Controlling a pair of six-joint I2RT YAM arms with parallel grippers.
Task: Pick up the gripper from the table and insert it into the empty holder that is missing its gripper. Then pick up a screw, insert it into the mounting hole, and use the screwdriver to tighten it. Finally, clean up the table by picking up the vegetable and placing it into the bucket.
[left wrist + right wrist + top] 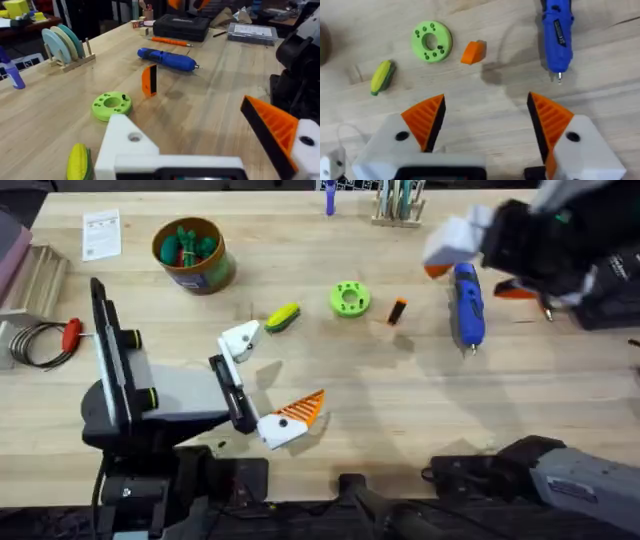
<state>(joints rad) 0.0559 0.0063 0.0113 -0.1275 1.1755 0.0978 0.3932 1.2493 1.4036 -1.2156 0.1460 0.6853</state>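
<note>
We judge nothing done: the gripper (397, 311) lies mid-tabletop, our left fingers (268, 383) and right fingers (487, 122) wide and empty.

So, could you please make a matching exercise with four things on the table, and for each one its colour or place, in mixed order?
Things:
1. screwdriver
2. corn cob
3. disc with holes
4. bucket

Descriptions:
A. holds green toy vegetables
B. bright green, between the corn cob and the loose orange gripper
C. blue, lying on its side
D. yellow with green husk

Pairs: 1-C, 2-D, 3-B, 4-A
</note>
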